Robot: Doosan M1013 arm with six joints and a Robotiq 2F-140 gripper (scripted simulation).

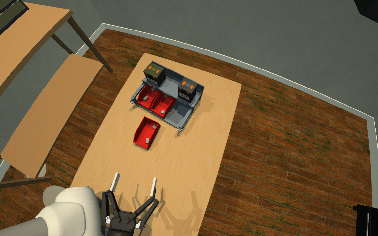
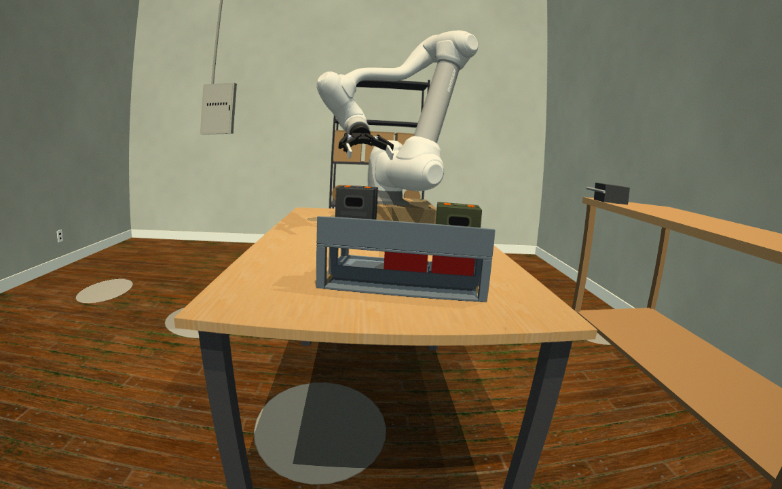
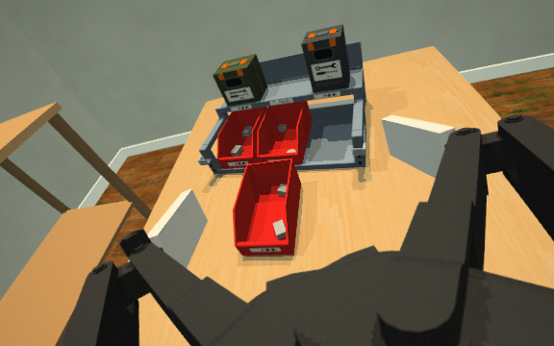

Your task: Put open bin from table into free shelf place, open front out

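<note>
We find the gripper (image 1: 133, 182) spread wide and holding nothing, hanging above the near end of the table (image 1: 184, 164), well apart from the work. The red open bin (image 1: 146, 132) stands level on the table top, just in front of the grey shelf unit (image 1: 183, 121), and we count two small grey parts (image 3: 279, 229) inside it. On the shelf, two more red bins (image 1: 155, 100) sit side by side at the left of the row. The free place (image 3: 333, 136) at the right of them shows bare grey floor. On the upper board we note an olive-green case (image 1: 154, 72) at the left and a dark grey case (image 1: 187, 89) at the right, both upright. From the exterior view we see only the shelf's back (image 2: 404, 238)
</note>
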